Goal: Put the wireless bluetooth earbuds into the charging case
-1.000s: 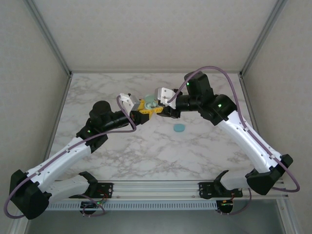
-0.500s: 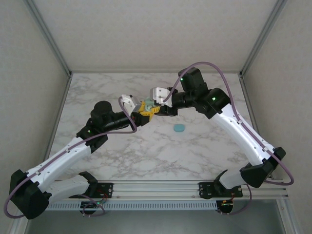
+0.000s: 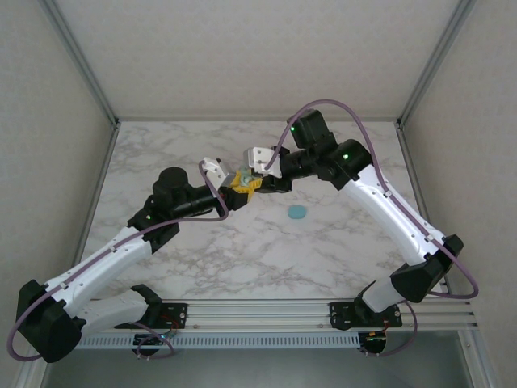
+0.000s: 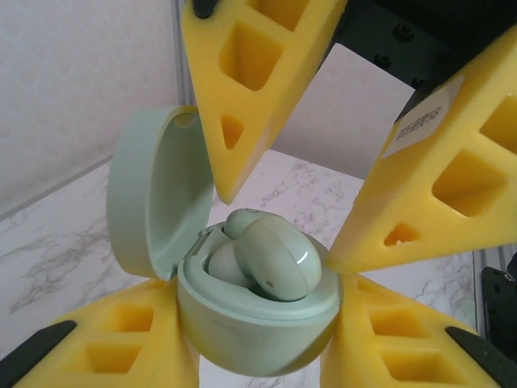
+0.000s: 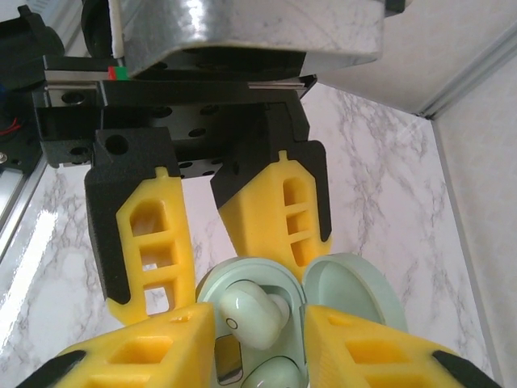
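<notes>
Gripping pale-green charging case [image 4: 266,327] (lid open), L end effector [image 4: 255,301] holds it over counter [image 3: 242,250]; R end effector [image 5: 257,325], part open, straddles green earbud [image 5: 246,311] sitting in case.

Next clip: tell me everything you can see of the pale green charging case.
The charging case is a smooth, pale green plastic pebble, matte outside. Its round lid stands hinged open at one side. The base sits upright, clamped on both flanks by the yellow fingers of the left pincer. Two pale green earbuds lie inside; the glossy upper one rides above the rim, with the fingers of the right pincer on either side of it.
</notes>
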You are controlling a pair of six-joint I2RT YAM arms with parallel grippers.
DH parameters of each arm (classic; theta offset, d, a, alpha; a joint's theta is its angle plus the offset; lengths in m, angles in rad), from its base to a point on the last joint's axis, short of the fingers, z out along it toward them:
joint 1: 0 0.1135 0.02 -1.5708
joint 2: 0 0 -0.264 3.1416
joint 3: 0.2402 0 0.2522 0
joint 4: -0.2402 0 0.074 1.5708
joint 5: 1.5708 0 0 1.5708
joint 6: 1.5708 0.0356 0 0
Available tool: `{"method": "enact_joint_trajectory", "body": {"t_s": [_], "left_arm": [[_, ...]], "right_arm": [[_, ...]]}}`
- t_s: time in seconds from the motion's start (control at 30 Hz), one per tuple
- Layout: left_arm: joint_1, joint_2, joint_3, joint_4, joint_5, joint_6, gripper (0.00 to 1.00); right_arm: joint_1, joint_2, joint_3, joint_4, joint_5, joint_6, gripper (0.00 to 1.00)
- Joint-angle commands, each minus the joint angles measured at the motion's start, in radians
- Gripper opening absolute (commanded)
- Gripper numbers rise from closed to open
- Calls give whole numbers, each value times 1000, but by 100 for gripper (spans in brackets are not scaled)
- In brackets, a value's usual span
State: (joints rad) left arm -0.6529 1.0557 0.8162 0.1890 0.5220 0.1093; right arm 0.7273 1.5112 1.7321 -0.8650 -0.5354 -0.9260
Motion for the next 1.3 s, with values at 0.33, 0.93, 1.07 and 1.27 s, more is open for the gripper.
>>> {"method": "enact_joint_trajectory", "body": {"t_s": [0.33,0.93,1.07,1.27], "left_arm": [[-13,2,41,75,7,-1,21],[-14,-10,44,60,-8,8,21],[-15,-10,41,61,-13,7,21],[-15,-15,21,80,-63,0,21]], "right_arm": [[66,25,-5,-23,85,-56,33],[84,48,28,-37,134,4,21],[83,34,11,-15,152,41,18],[83,0,-5,38,153,146,17]]}}
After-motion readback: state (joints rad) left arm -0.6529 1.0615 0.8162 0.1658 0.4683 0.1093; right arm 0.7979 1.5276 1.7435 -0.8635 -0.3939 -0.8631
